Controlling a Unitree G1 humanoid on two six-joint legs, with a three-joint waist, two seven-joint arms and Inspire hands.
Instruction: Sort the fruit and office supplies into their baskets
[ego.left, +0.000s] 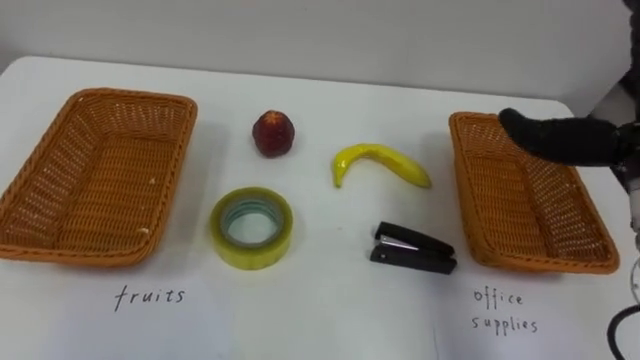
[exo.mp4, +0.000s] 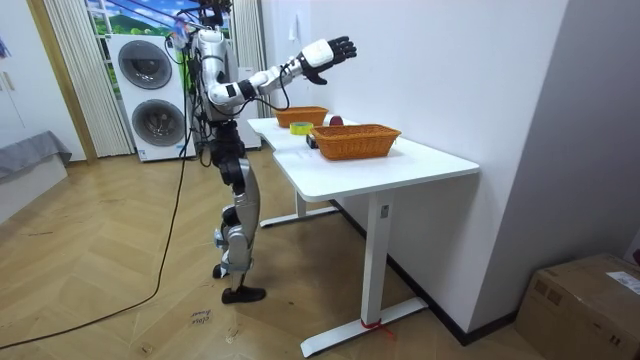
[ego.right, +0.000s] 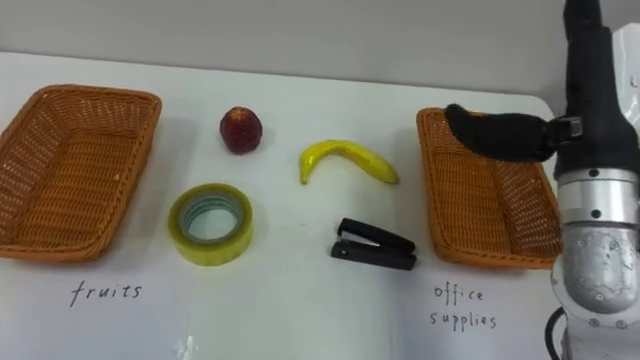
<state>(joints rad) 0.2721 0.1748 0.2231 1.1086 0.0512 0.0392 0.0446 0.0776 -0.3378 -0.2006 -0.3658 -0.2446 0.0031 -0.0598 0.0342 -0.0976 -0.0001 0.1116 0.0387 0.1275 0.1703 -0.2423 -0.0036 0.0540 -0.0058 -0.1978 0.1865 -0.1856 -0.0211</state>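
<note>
On the white table (ego.left: 320, 310) lie a dark red round fruit (ego.left: 273, 133), a yellow banana (ego.left: 380, 160), a roll of yellowish tape (ego.left: 252, 228) and a black stapler (ego.left: 412, 250), all between two wicker baskets. The left basket (ego.left: 100, 97) sits above a handwritten label for fruits and holds nothing. The right basket (ego.left: 520, 215) sits above a label for office supplies and also holds nothing. My right hand (ego.right: 590, 110) hangs raised over the right basket, open and holding nothing, its thumb (ego.right: 490, 132) pointing left. The room view shows that hand (exo.mp4: 330, 52) high above the table with fingers spread.
A wall runs close behind the table's far edge. In the room view I stand at the table's long front side, with stacked washing machines (exo.mp4: 150, 95) behind me and a cardboard box (exo.mp4: 590, 300) on the floor at the room view's right.
</note>
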